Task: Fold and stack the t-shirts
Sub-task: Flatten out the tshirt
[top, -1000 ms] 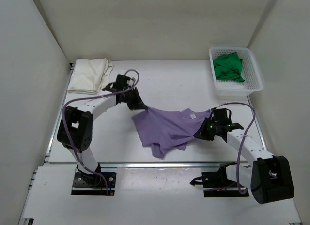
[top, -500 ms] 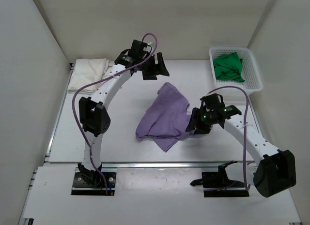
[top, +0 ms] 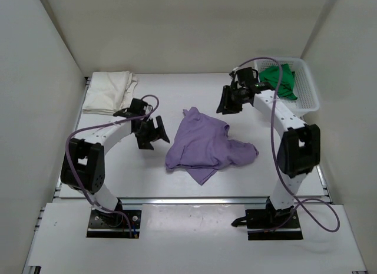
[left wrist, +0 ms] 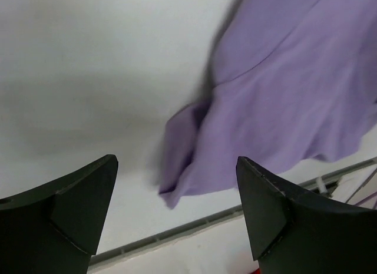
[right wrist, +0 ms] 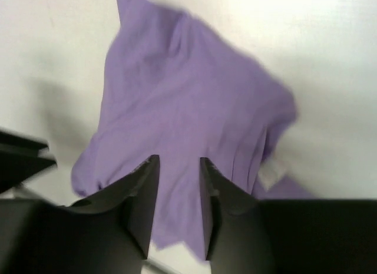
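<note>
Shirts, three: lavender t-shirt point(top: 206, 145), crumpled and unfolded, at the centre of the table point(top: 194, 91); cream t-shirt point(top: 109, 92), folded flat at the far left corner; green t-shirt point(top: 278, 81), bunched inside the white basket point(top: 309, 94) at the far right. Grippers, two: left gripper point(top: 152, 132), jaws spread wide, holding nothing, just left of the lavender t-shirt and not touching it; right gripper point(top: 228, 101), jaws a narrow gap apart, nothing between them, raised beyond the far side of the lavender t-shirt, near the basket.
</note>
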`<state>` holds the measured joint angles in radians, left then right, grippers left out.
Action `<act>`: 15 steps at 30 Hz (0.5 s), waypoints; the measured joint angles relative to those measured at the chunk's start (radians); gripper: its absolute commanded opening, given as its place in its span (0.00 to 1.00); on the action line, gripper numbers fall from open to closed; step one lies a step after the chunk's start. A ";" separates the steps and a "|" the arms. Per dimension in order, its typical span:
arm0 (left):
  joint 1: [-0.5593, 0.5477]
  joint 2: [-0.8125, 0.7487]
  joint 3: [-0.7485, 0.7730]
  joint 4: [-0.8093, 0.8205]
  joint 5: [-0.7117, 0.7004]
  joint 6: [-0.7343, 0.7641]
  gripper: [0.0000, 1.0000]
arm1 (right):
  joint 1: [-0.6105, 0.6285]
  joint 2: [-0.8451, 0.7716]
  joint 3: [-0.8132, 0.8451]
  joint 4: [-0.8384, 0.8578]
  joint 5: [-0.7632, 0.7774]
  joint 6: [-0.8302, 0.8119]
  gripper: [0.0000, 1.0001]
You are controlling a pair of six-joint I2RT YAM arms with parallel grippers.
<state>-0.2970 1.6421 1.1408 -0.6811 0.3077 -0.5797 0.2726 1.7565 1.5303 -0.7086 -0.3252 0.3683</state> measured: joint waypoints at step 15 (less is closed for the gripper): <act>-0.099 -0.066 -0.314 0.237 0.237 -0.082 0.81 | 0.126 0.608 0.589 -0.035 -0.027 -0.124 0.64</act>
<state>-0.3958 1.5764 0.8265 -0.4438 0.5446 -0.6617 0.3981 2.3646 2.1189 -0.7437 -0.3519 0.2440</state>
